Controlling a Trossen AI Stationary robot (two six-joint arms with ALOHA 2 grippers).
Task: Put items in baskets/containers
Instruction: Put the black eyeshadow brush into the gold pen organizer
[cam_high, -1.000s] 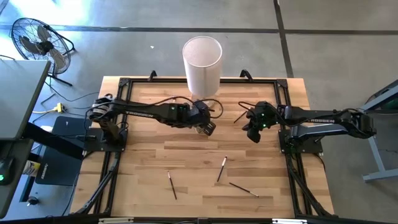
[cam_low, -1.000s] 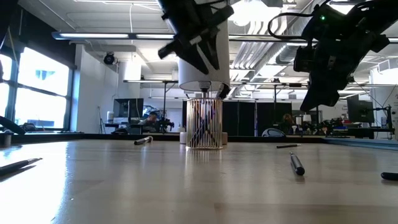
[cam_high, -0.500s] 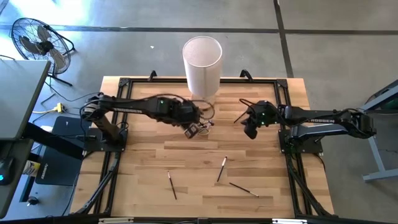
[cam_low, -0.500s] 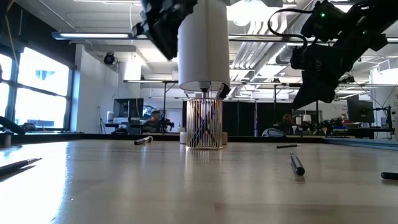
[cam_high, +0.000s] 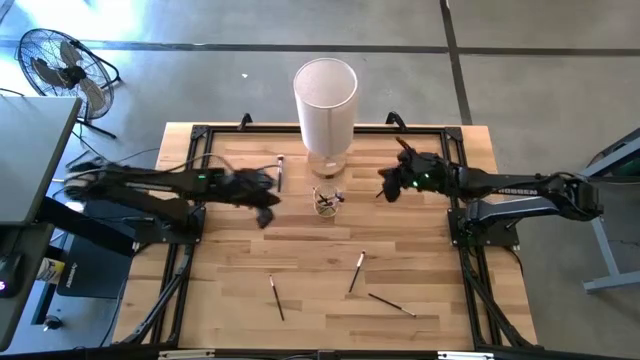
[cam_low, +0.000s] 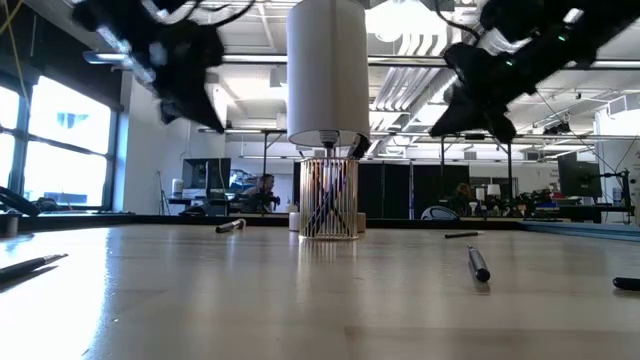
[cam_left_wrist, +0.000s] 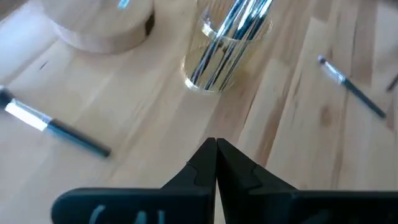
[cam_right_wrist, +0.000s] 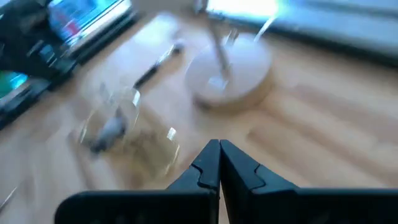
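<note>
Near the far edge of your wooden table (cam_high: 240, 240), the small clear glass cup (cam_high: 325, 200) holds several thin brushes, just in front of the tall white cylinder (cam_high: 325, 108). Your left gripper (cam_high: 266, 208) and right gripper (cam_high: 386, 186) flank it, both pinched closed and empty; three dark-handled brushes (cam_high: 356, 271) lie toward the near edge

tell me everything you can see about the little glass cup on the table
The cup is small, clear, yellowish glass with ribbed-looking sides, standing upright on the wooden table just in front of the tall white cylinder. It holds several thin brushes, leaning and reaching only to about its rim. Neither gripper touches it: the left gripper and right gripper are off to either side, both shut and empty.
</note>
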